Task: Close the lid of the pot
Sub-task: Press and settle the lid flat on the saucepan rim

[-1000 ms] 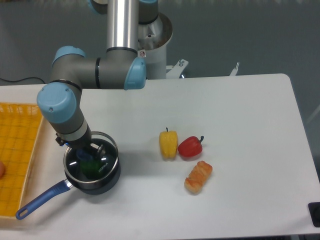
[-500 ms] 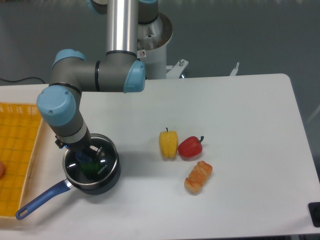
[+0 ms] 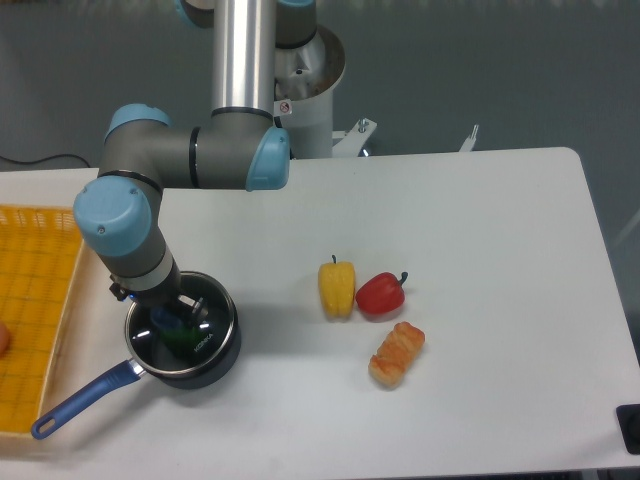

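Observation:
The pot (image 3: 218,362), dark with a long blue handle (image 3: 85,398), stands on the white table at the front left. The pot lid (image 3: 216,309), clear glass with a metal rim, lies over the pot's mouth, roughly level; whether it is fully seated I cannot tell. Through the glass a green object (image 3: 182,338) shows inside. My gripper (image 3: 178,312) comes down from above onto the lid's centre and is shut on its blue knob (image 3: 163,318), which the fingers partly hide.
A yellow basket (image 3: 35,300) lies just left of the pot, with an orange object (image 3: 3,340) at its left edge. A yellow pepper (image 3: 337,288), a red pepper (image 3: 380,294) and a bread piece (image 3: 397,353) sit mid-table. The arm's base (image 3: 300,90) stands behind.
My gripper and the lid have barely moved over the pot. The pot and the food items have not moved.

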`<move>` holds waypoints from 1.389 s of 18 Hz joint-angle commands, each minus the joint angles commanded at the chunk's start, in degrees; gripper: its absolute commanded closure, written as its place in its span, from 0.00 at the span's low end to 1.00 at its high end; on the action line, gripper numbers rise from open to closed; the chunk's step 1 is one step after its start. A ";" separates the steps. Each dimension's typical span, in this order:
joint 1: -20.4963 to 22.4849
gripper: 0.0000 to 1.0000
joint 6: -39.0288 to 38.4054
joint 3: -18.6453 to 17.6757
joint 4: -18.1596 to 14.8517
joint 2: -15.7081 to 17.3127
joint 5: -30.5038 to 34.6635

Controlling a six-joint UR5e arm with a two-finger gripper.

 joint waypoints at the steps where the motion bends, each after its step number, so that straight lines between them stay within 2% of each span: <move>1: 0.00 0.40 0.00 0.00 0.00 0.00 0.00; 9: 0.00 0.39 0.00 0.00 0.00 -0.09 0.00; 12: 0.00 0.33 0.00 0.00 0.00 -0.09 0.00; 17: 0.00 0.31 0.09 -0.09 0.00 0.00 0.00; 18: 0.00 0.28 0.17 -0.09 0.00 0.00 0.09; 21: 0.00 0.27 0.26 -0.17 0.00 0.09 0.09; 23: 0.00 0.21 0.44 -0.26 0.00 0.17 0.17; 25: 0.00 0.20 0.61 -0.35 0.00 0.26 0.18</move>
